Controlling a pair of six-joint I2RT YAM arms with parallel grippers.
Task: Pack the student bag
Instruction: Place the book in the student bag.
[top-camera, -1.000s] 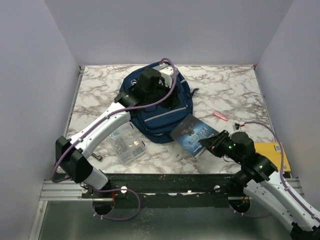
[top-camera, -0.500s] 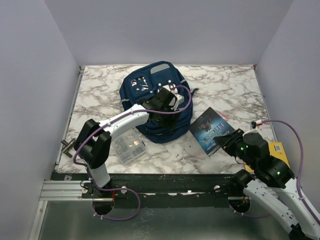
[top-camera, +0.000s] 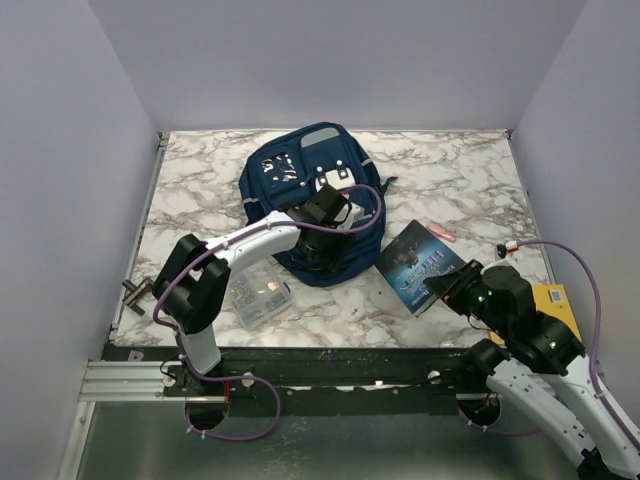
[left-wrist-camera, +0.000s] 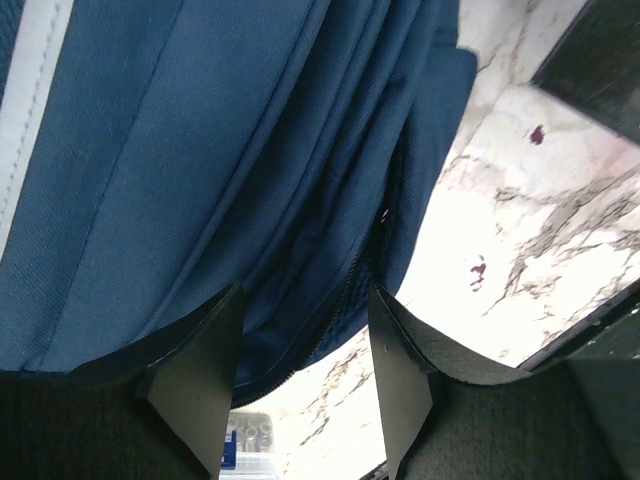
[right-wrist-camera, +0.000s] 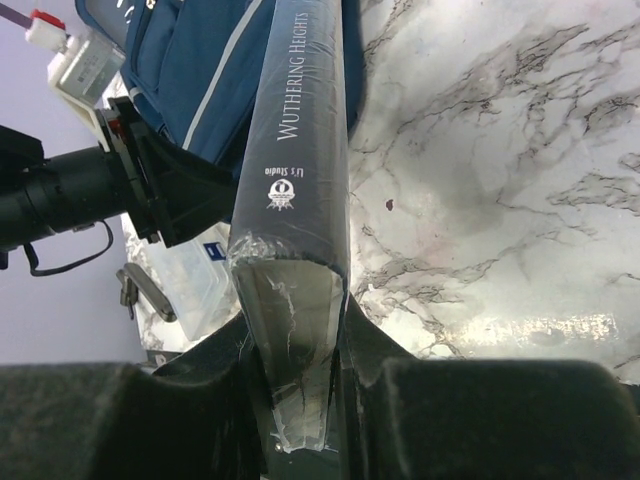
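Note:
The navy student bag (top-camera: 300, 180) lies flat at the middle back of the table. My left gripper (top-camera: 326, 243) is at the bag's near edge. In the left wrist view this gripper (left-wrist-camera: 300, 385) is open, and the zipper edge of the student bag (left-wrist-camera: 200, 180) hangs between its fingers (left-wrist-camera: 205, 385) without being pinched. My right gripper (top-camera: 452, 290) is shut on a dark book (top-camera: 415, 262), right of the bag and well above the table. In the right wrist view the book's spine (right-wrist-camera: 300, 130) reads "Wuthering Heights" and points from my right gripper (right-wrist-camera: 298, 335) toward the student bag (right-wrist-camera: 190, 70).
A small clear plastic box (top-camera: 255, 290) sits left of the bag's near end, beside my left arm. A pink object (top-camera: 441, 232) lies right of the book. A yellow item (top-camera: 552, 298) lies under my right arm. A small metal piece (top-camera: 136, 291) rests at the table's left edge.
My left arm came down from the bag's top to its near edge, and its jaws opened wider. My right arm carried the book right, then slightly back toward the bag.

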